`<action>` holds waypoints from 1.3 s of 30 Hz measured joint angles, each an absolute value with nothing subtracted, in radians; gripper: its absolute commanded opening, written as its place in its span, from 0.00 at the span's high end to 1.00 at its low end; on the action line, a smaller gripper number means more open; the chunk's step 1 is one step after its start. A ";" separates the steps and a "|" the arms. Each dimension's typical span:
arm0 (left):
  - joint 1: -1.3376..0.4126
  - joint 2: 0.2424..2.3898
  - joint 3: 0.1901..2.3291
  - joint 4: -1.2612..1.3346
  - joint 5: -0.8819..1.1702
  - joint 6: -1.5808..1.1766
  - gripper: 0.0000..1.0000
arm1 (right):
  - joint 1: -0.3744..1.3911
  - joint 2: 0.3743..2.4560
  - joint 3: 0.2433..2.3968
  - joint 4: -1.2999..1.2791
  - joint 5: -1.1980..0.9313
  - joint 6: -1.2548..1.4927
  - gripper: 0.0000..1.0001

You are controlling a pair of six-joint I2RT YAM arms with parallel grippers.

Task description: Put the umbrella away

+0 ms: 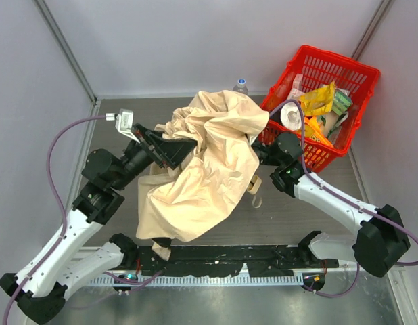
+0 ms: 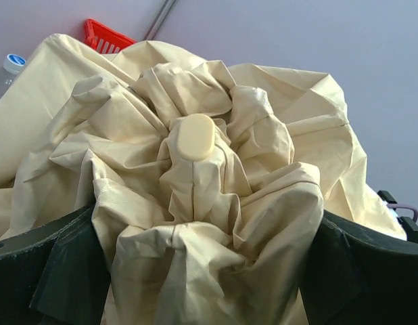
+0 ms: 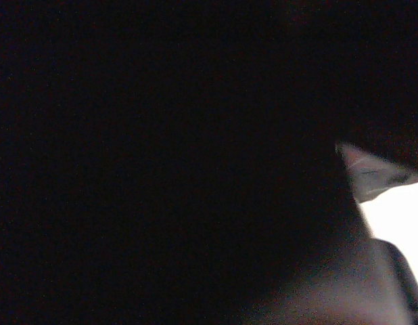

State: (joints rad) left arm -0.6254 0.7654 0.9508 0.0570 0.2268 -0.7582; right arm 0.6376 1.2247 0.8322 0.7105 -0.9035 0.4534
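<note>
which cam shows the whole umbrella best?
Top external: it shows the whole crumpled umbrella, edge to edge. Left wrist gives only a close-up of bunched fabric around its oval cap, between the fingers of the open left claw. Right wrist is almost black; nothing identifiable.

This looks like a robotics lab test cell: plain pale grey wall panels (image 1: 195, 40) enclose a brushed grey metal surface (image 1: 276, 223), and two white-and-black robot arms (image 1: 70, 233) with purple cables (image 1: 55, 162) stand on a black rail (image 1: 222, 256).
</note>
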 measured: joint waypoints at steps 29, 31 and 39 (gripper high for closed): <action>-0.625 0.685 0.838 0.196 0.153 -0.859 0.00 | 0.652 1.167 0.860 0.474 -0.900 0.417 0.99; -0.625 0.715 0.838 0.206 0.138 -0.868 0.00 | 0.648 1.178 0.860 0.460 -0.888 0.422 1.00; -0.627 0.655 0.812 0.159 -0.032 -0.975 0.00 | 0.666 1.181 0.870 0.437 -0.878 0.411 0.99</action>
State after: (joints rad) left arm -0.6266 0.6548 0.8116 0.1593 -0.0322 -0.9749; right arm 0.6662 1.1809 0.8696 0.4366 -0.8776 0.4114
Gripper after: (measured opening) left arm 0.994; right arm 0.163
